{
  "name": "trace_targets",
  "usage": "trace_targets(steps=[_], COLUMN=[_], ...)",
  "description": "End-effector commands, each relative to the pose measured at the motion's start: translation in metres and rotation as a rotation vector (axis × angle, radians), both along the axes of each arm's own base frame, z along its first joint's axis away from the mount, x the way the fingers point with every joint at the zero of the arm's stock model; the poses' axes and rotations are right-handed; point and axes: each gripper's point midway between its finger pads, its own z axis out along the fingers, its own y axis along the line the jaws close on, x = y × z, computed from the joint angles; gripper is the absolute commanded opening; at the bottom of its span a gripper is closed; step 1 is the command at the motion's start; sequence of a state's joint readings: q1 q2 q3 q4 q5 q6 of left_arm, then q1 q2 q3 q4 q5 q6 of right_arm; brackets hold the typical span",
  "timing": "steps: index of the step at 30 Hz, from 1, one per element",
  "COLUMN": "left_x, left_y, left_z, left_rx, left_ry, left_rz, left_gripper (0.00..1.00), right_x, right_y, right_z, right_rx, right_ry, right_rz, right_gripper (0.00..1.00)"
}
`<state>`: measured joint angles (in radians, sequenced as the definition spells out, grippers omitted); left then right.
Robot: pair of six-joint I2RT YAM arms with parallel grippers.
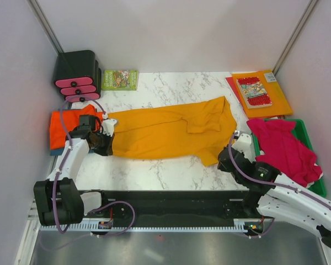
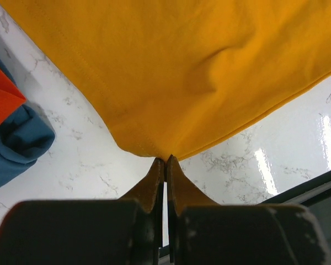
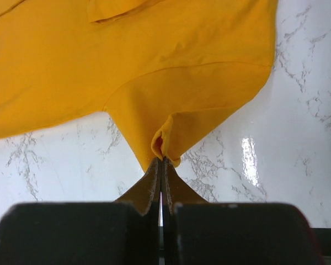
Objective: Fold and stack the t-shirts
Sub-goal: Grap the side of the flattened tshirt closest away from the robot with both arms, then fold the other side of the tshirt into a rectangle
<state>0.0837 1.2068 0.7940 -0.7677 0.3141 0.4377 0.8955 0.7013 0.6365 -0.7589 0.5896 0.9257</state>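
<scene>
Shirts come in four colours: one mustard shirt, one orange shirt, one blue shirt, and a crimson heap whose number cannot be told. There are two claws, both clenched on the mustard shirt, which lies spread on the table between them. The left claw pinches a hemmed corner, the cloth fanning away ahead of its tips. The right claw pinches a bunched corner at the other end, with a small fold standing just ahead of its tips. The orange shirt lies folded just left of the left claw, on top of the blue one, whose rolled edge pokes out beneath. The crimson heap sits in one green bin just right of the right claw. Well beyond that claw lies one orange folder with one comic on it. Well beyond the left claw stand one black drawer box with three pink handles and one green book.
</scene>
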Motion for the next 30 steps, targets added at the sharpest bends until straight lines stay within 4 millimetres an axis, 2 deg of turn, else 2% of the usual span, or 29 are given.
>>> trace_targets(steps=[1,4,5,11,14,18,20,21,25,30], left_x=[0.01,0.013,0.015,0.034,0.044,0.06,0.069,0.072,0.085,0.095], left_y=[0.003,0.0,-0.001,-0.009,-0.01,-0.006,-0.003,-0.001,0.001,0.005], left_z=[0.002,0.012,0.02,0.058,0.063,0.063,0.06,0.059,0.055,0.045], left_rx=[0.013,-0.004,-0.014,-0.07,-0.096,-0.102,-0.105,-0.104,-0.11,-0.106], left_ry=[-0.052,-0.085,-0.116,-0.213,-0.226,-0.242,-0.245,-0.246,-0.251,-0.23], left_rz=[-0.016,-0.006,0.002,0.032,0.064,0.124,0.155,0.164,0.198,0.231], left_gripper=[0.02,0.02,0.02,0.02,0.02,0.02,0.02,0.02,0.02,0.02], right_x=[-0.006,0.0,0.005,0.026,0.037,0.058,0.069,0.077,0.109,0.143], right_y=[0.002,0.013,0.015,0.023,0.022,0.015,0.005,0.006,-0.008,-0.006], right_z=[0.002,0.017,0.029,0.067,0.075,0.075,0.074,0.076,0.079,0.068], right_rx=[-0.039,-0.061,-0.058,-0.095,-0.145,-0.17,-0.192,-0.18,-0.22,-0.269], right_ry=[-0.038,-0.098,-0.132,-0.245,-0.279,-0.292,-0.287,-0.297,-0.289,-0.259], right_rz=[-0.041,-0.041,-0.055,-0.095,-0.129,-0.193,-0.219,-0.229,-0.278,-0.269], right_gripper=[0.0,0.0,0.0,0.0,0.0,0.0,0.0,0.0,0.0,0.0])
